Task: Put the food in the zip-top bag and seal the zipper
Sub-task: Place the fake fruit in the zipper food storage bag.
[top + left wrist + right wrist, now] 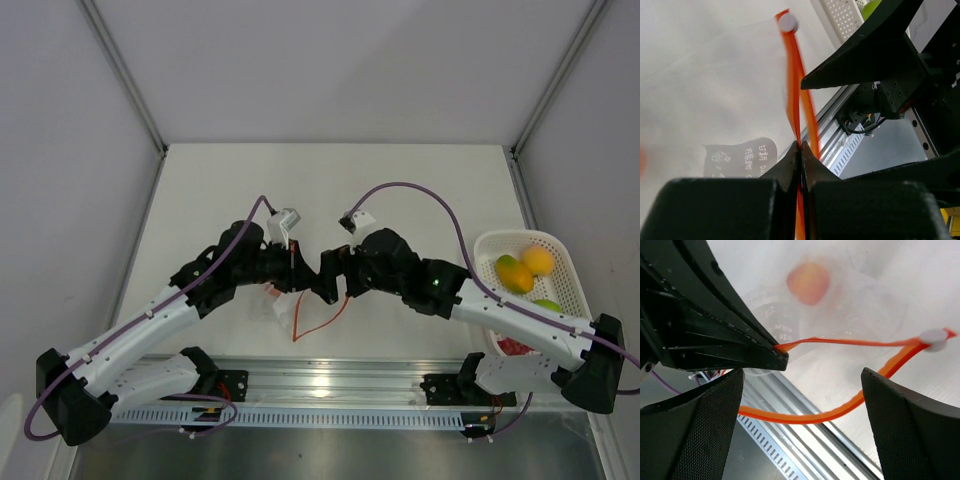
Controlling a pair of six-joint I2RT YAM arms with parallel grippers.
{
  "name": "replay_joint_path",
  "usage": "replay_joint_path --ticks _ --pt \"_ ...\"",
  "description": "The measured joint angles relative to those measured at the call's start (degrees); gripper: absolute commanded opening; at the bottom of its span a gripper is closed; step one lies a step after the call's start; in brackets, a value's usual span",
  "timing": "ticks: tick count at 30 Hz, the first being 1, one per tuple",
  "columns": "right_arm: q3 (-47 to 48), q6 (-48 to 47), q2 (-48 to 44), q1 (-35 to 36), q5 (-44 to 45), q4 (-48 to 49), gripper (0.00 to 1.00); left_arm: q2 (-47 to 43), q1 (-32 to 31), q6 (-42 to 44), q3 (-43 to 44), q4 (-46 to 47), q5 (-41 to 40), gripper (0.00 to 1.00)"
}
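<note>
The clear zip-top bag (288,305) lies on the table between the two arms. Its orange-red zipper (792,75) is parted, and the white tab (788,22) sits at the far end. My left gripper (801,148) is shut on one strip of the zipper; it also shows in the top view (298,275). My right gripper (802,410) is open, with the other strip (805,416) looping between its fingers (912,425), untouched. A blurred orange fruit (808,282) shows through the bag. Yellow-orange (515,272), lime green (547,304) and red (514,346) fruits lie in the basket.
The white mesh basket (570,270) stands at the table's right edge, beside the right arm. A metal rail (330,385) runs along the near edge under the bag's mouth. White walls close in the table on the left, the right and the back.
</note>
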Motion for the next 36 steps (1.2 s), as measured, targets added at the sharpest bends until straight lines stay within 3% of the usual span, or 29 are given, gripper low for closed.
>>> replay_joint_path --ticks 9,14,24,29,33,36 --pt "2.2 2.3 -1.8 -1.4 9.6 -7.5 0.99 0.0 0.0 -0.2 0.0 0.7 0.3 0.01" --pt "3.6 7.5 -7.2 -7.5 18.6 -14.1 0.99 -0.2 0.0 -0.2 -0.1 0.7 0.3 0.01" --pt "4.0 23.4 -16.7 -38.4 28.5 -31.1 1.00 -1.3 0.0 -0.1 -0.3 0.6 0.1 0.01" --pt "3.9 29.4 -11.1 -51.8 28.4 -41.0 0.99 -1.5 0.0 0.0 -0.3 0.6 0.0 0.01" --pt "-0.1 30.6 -4.6 -61.2 27.8 -43.9 0.99 -1.5 0.0 0.0 -0.3 0.6 0.1 0.01" --pt "-4.8 31.0 -4.7 -66.2 27.1 -45.2 0.98 -1.5 0.0 0.0 -0.3 0.6 0.1 0.01"
